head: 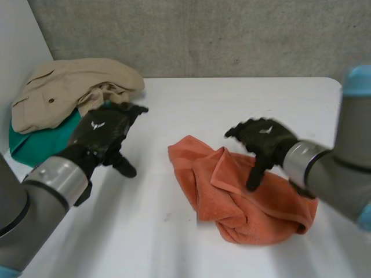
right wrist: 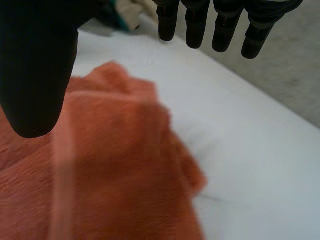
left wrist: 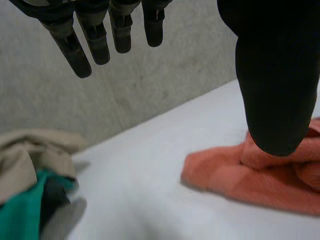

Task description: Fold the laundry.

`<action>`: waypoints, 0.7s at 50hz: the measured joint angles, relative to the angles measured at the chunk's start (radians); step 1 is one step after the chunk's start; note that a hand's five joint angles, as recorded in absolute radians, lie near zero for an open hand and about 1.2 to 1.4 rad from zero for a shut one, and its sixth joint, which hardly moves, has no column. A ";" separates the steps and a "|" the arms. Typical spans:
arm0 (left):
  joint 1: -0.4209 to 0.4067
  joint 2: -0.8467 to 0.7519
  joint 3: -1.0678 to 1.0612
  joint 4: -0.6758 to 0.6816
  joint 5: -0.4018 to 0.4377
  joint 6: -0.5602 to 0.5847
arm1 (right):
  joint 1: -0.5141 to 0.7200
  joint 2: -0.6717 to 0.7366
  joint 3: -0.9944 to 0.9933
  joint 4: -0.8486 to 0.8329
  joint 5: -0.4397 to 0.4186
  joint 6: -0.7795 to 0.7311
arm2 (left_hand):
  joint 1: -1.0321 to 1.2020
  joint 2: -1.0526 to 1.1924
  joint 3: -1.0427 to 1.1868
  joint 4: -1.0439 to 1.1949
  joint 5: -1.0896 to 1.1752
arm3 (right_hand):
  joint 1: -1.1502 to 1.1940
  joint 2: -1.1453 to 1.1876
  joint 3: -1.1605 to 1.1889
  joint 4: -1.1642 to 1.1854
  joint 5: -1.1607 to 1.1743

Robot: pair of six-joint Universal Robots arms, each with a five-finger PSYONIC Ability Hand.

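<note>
Nearest, on the right half of the white tabletop point(head: 156, 237): orange towel point(head: 249, 200), a rumpled heap, not flat. One flap is thrown over the middle and the edges are uneven. No clean fold visible, so I judge the task at an early stage. Left to do for this item: spread, square up, fold.

Towel's long axis runs diagonally, from the near-right bulge to a narrower end pointing far-left twd the tabletop middle.

R hand point(head: 264, 134) is over the towel's far edge, thumb aimed down at the cloth; can't tell if it touches. In the right wrist view the fingers point(right wrist: 225, 25) are straight and spread well away from the thumb, nothing held, w/ towel point(right wrist: 115, 170) below the palm.

L hand point(head: 101, 130) is above bare tabletop, well apart from the towel. Its fingers point(left wrist: 95, 40) are straight, thumb wide, nothing held.

Far left corner: beige garment point(head: 69, 87) heaped on a teal one point(head: 40, 145). Both unfolded and untouched, so most of the laundry is yet to do.
</note>
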 measured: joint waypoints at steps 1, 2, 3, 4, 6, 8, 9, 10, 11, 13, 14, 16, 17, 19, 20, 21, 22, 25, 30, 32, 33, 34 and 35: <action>0.010 0.001 -0.014 0.003 0.010 -0.003 | 0.012 0.013 0.010 -0.017 0.002 -0.005 | 0.000 0.000 0.000 0.000 0.000 | 0.000 0.000 0.000 0.000 0.000; 0.025 0.001 -0.034 0.008 0.024 -0.007 | 0.025 0.029 0.019 -0.040 0.005 -0.012 | 0.000 0.000 0.000 0.000 0.000 | 0.000 0.000 0.000 0.000 0.000; 0.033 -0.001 -0.044 0.011 0.031 -0.008 | 0.033 0.039 0.024 -0.055 0.008 -0.016 | 0.000 0.000 0.000 0.000 0.000 | 0.000 0.001 0.001 0.001 0.000; 0.044 -0.004 -0.057 0.015 0.040 -0.009 | 0.046 0.058 0.031 -0.079 0.015 -0.023 | 0.000 0.000 0.000 0.000 0.000 | 0.012 0.019 0.019 0.016 0.013; 0.063 -0.014 -0.077 0.025 0.053 -0.008 | 0.068 0.101 0.037 -0.125 0.038 -0.037 | 0.000 0.000 0.000 0.000 0.000 | 0.149 0.171 0.158 0.158 0.150; 0.074 -0.025 -0.088 0.033 0.057 -0.007 | 0.083 0.139 0.033 -0.156 0.067 -0.047 | 0.000 0.000 0.000 0.000 0.000 | 0.418 0.438 0.431 0.428 0.414; 0.075 -0.028 -0.089 0.035 0.058 -0.007 | 0.086 0.148 0.030 -0.163 0.077 -0.049 | 0.000 0.000 0.000 0.000 0.000 | 0.503 0.525 0.513 0.510 0.493; 0.078 -0.033 -0.091 0.038 0.058 -0.006 | 0.092 0.163 0.023 -0.176 0.094 -0.053 | 0.000 0.000 0.000 0.000 0.000 | 0.648 0.681 0.662 0.657 0.634; 0.080 -0.040 -0.092 0.042 0.058 -0.006 | 0.097 0.177 0.014 -0.188 0.115 -0.056 | 0.000 0.000 0.000 0.000 0.000 | 0.810 0.856 0.836 0.833 0.808; 0.082 -0.055 -0.090 0.051 0.056 -0.004 | 0.105 0.194 -0.010 -0.222 0.166 -0.058 | 0.000 0.000 0.000 0.000 0.000 | 0.876 0.968 0.961 0.962 0.919; 0.081 -0.064 -0.085 0.055 0.054 -0.004 | 0.108 0.193 -0.019 -0.237 0.186 -0.058 | 0.000 0.000 0.000 0.000 0.000 | 0.876 0.969 0.971 0.978 0.923; 0.080 -0.081 -0.074 0.064 0.052 -0.004 | 0.112 0.177 -0.030 -0.263 0.208 -0.057 | 0.000 0.000 0.000 0.000 0.000 | 0.876 0.969 0.974 0.982 0.923; 0.078 -0.092 -0.064 0.069 0.051 -0.004 | 0.117 0.147 -0.036 -0.285 0.216 -0.056 | 0.000 0.000 0.000 0.000 0.000 | 0.876 0.969 0.974 0.983 0.923; 0.072 -0.115 -0.042 0.076 0.049 -0.005 | 0.125 0.085 -0.036 -0.312 0.207 -0.054 | 0.000 0.000 0.000 0.000 0.000 | 0.876 0.969 0.974 0.983 0.923; 0.069 -0.123 -0.035 0.078 0.048 -0.005 | 0.127 0.075 -0.036 -0.315 0.204 -0.054 | 0.000 0.000 0.000 0.000 0.000 | 0.876 0.969 0.974 0.983 0.923; 0.062 -0.142 -0.016 0.082 0.047 -0.004 | 0.133 0.020 -0.033 -0.328 0.185 -0.052 | 0.000 0.000 0.000 0.000 0.000 | 0.876 0.969 0.974 0.983 0.923; 0.054 -0.162 0.003 0.084 0.047 -0.004 | 0.138 -0.026 -0.030 -0.334 0.161 -0.049 | 0.000 0.000 0.000 0.000 0.000 | 0.876 0.969 0.974 0.983 0.923; 0.029 -0.222 0.059 0.088 0.046 -0.003 | 0.148 -0.141 -0.020 -0.335 0.087 -0.031 | 0.000 0.000 0.000 0.000 0.000 | 0.876 0.969 0.974 0.984 0.923; -0.025 -0.344 0.166 0.086 0.045 -0.003 | 0.156 -0.299 -0.009 -0.308 -0.054 0.041 | 0.000 0.000 0.000 0.000 0.000 | 0.876 0.969 0.974 0.986 0.923; -0.049 -0.396 0.212 0.081 0.045 -0.005 | 0.157 -0.352 -0.009 -0.297 -0.105 0.083 | 0.000 0.000 0.000 0.000 0.000 | 0.876 0.969 0.976 0.986 0.923; -0.060 -0.419 0.231 0.077 0.044 -0.006 | 0.157 -0.377 -0.009 -0.293 -0.129 0.105 | 0.000 0.000 0.000 0.000 0.000 | 0.876 0.969 0.978 0.986 0.923; -0.064 -0.429 0.240 0.075 0.043 -0.006 | 0.156 -0.387 -0.009 -0.292 -0.138 0.115 | 0.000 0.000 0.000 0.000 0.000 | 0.876 0.969 0.979 0.986 0.923; -0.076 -0.454 0.262 0.070 0.042 -0.008 | 0.156 -0.406 -0.010 -0.290 -0.156 0.134 | 0.000 0.000 0.000 0.000 0.000 | 0.876 0.969 0.980 0.986 0.923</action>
